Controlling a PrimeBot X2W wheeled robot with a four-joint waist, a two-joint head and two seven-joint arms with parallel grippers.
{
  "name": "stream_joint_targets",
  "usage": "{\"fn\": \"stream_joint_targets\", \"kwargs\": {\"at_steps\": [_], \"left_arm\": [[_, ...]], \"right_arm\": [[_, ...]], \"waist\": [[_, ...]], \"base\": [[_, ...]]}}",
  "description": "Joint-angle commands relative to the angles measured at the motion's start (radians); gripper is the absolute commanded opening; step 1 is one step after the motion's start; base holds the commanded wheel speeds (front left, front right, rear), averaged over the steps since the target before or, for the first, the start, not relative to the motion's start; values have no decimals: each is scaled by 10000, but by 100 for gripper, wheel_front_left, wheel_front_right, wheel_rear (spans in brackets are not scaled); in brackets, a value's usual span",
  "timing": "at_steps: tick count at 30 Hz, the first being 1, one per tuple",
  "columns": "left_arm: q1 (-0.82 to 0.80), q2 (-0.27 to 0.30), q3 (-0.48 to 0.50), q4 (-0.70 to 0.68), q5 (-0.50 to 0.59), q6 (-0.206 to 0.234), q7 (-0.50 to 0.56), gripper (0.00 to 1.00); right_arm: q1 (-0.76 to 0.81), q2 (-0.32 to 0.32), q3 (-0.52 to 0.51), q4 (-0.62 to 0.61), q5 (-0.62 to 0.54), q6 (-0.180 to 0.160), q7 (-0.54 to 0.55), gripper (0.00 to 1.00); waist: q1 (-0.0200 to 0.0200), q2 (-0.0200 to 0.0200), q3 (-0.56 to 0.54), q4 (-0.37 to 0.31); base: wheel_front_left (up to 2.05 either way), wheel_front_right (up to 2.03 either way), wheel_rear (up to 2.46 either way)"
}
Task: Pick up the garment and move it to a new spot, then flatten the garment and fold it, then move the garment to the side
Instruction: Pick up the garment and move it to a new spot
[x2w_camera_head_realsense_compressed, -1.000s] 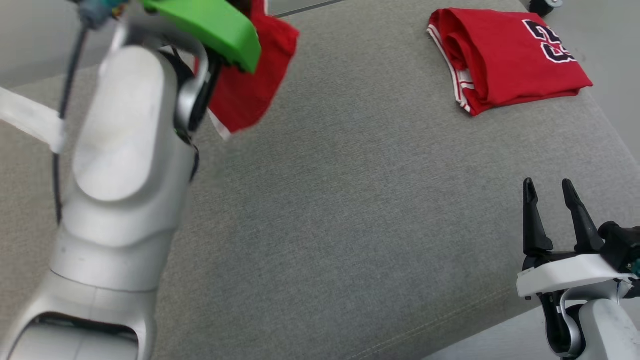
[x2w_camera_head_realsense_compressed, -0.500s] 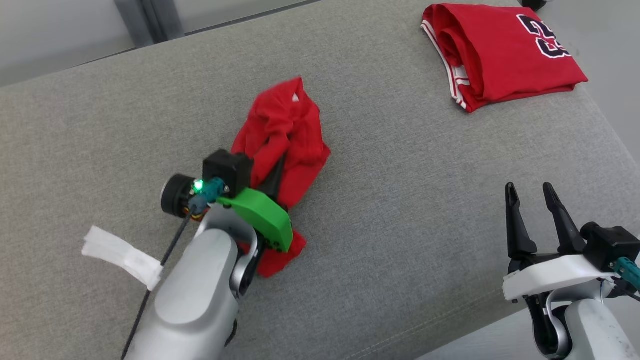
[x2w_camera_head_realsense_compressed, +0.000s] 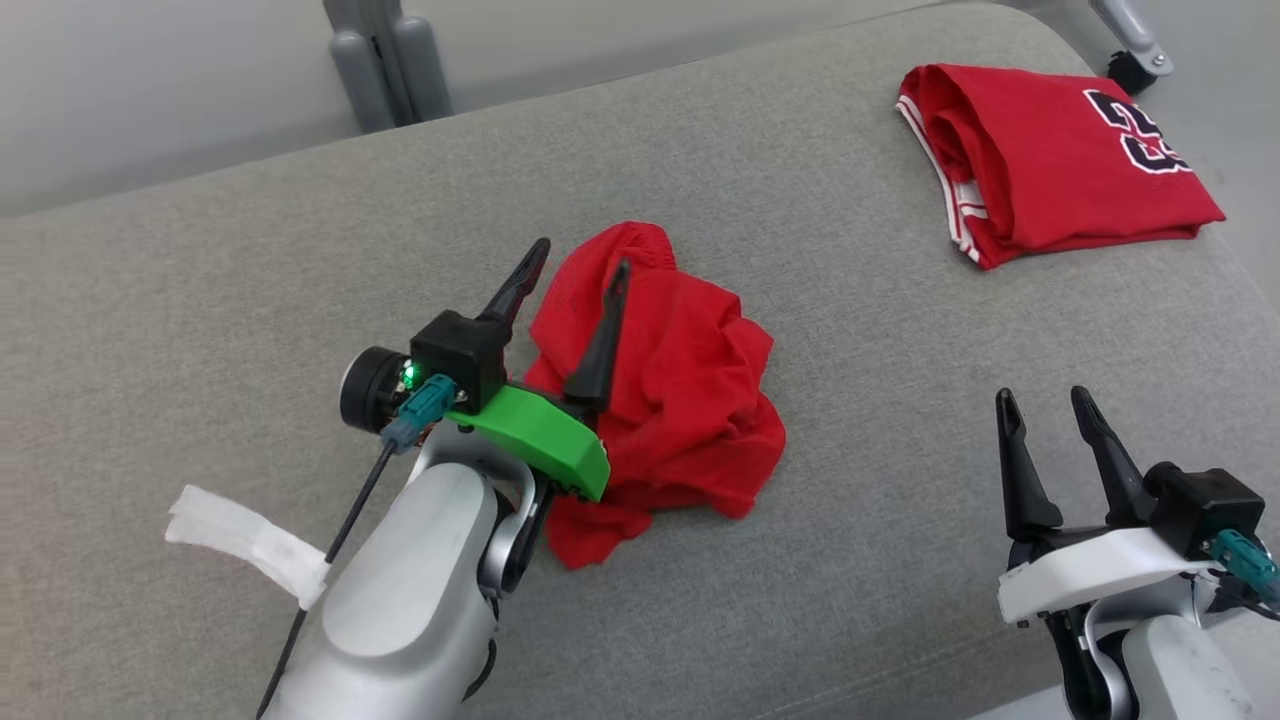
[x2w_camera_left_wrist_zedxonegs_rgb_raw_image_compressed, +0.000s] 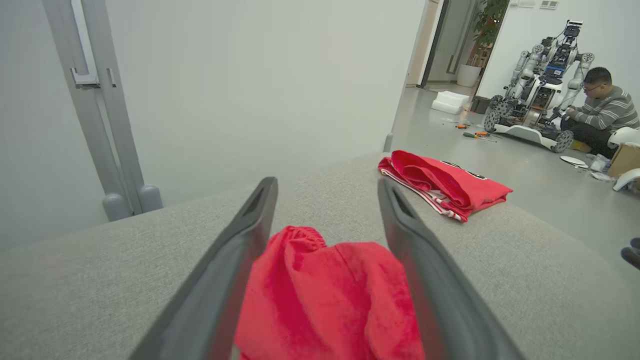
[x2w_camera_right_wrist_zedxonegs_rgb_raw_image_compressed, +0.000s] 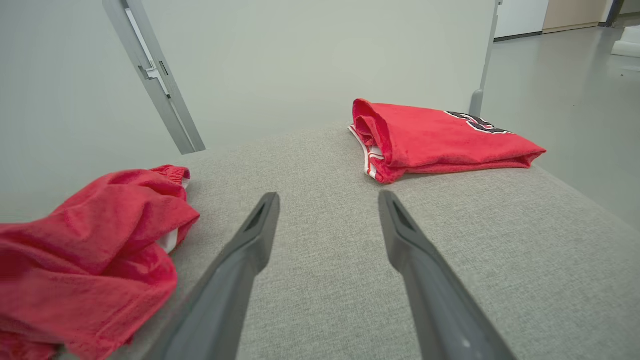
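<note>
Red garment (x2w_camera_head_realsense_compressed: 690, 410) heaped on grey cushion (x2w_camera_head_realsense_compressed: 860, 560), folded jersey (x2w_camera_head_realsense_compressed: 1050, 170) apart

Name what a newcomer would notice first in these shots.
First, the crumpled red garment heaped in the middle of the grey cushion, with the left gripper open over it. Next, the folded red jersey with a dark number, at the cushion's far right corner. The right gripper sits open at the near right, holding nothing.
</note>
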Motion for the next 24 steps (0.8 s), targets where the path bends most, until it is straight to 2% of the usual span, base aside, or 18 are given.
{"fn": "stream_joint_targets", "kwargs": {"at_steps": [1,8,16,24], "left_arm": [[212,114,155,-140,70,102,-63,100],[1215,735,1255,-1199,548,424,-65,100],[2668,1393,2600,-1999,872,554,-66,100],[4126,1601,3787,-2682,1145,531,-67,100]], "right_arm": [[119,-33,4,-43,-64,-15,-30,100],[294,-115,29,-116,-108,-15,-29,100],[575,-92,100,-191,-139,-15,-30,100],[780,-30,221,-286,-132,-15,-30,100]], "waist": [[1,-1,-409,462],[1,-1,-867,1269],[1,-1,-1329,2108],[1,-1,-1460,2566]], "base": [[0,0,0],[0,0,0],[0,0,0],[0,0,0]]}}
